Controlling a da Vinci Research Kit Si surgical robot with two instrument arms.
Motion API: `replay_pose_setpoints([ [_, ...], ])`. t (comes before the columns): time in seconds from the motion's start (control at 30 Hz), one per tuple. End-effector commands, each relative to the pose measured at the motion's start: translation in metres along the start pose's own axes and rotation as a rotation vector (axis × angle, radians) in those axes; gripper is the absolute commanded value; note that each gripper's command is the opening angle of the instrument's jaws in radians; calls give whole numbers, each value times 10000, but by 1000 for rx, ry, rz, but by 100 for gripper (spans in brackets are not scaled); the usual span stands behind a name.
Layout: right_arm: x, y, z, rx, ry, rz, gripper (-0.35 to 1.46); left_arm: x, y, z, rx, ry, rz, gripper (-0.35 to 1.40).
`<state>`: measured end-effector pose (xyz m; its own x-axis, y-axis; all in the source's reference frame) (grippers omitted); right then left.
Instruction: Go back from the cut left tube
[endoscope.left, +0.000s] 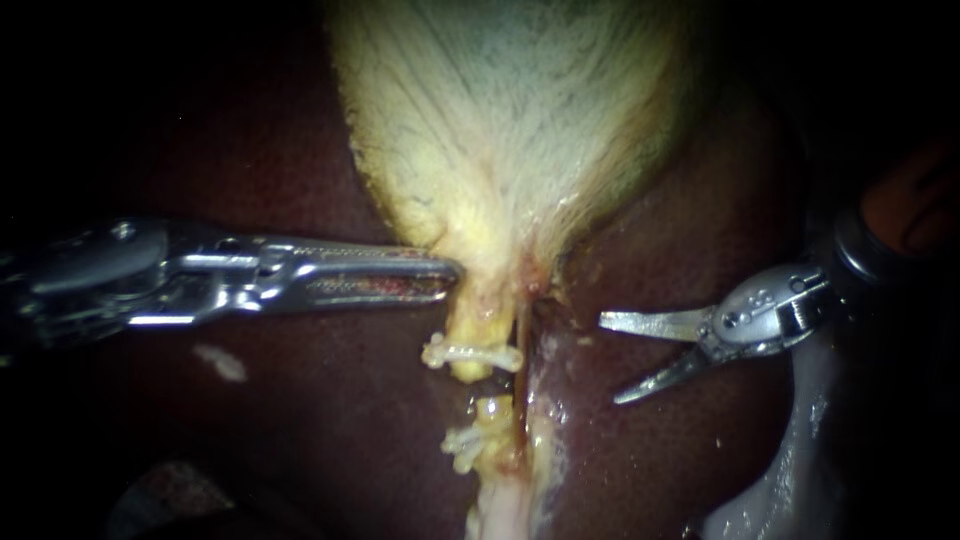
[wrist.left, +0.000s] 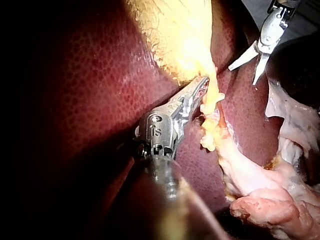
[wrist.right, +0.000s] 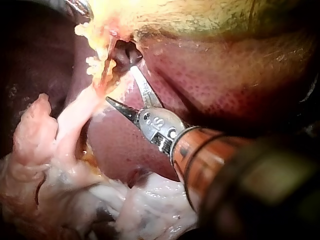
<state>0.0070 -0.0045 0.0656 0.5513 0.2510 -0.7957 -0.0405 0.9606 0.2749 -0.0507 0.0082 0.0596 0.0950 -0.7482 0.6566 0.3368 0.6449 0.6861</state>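
Note:
The pale yellow gallbladder (endoscope.left: 510, 120) narrows downward over the dark red liver (endoscope.left: 300, 400). Below its neck the left tube is cut in two. The upper stump (endoscope.left: 468, 335) carries a white clip (endoscope.left: 470, 353), and the lower stump (endoscope.left: 492, 410) carries white clips (endoscope.left: 465, 440). My left instrument (endoscope.left: 445, 275) comes in from the left, its long jaws shut on the gallbladder's neck (wrist.left: 212, 80). My right instrument (endoscope.left: 608, 360) stands to the right of the stumps, apart from them, with its two blades open and nothing between them (wrist.right: 120, 83).
A thin reddish strand (endoscope.left: 522, 320) runs down just right of the cut tube. Pale whitish tissue (endoscope.left: 790, 460) lies at the lower right under the right shaft and spreads wide in the right wrist view (wrist.right: 60, 175).

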Motion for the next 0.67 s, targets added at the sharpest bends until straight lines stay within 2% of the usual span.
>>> replay_pose_setpoints([
  [0.03,0,0,0,0,0,0,143,2,0,2,1,2,3,-35],
  [0.67,0,0,0,3,1,0,143,3,-1,9,1,4,4,-35],
])
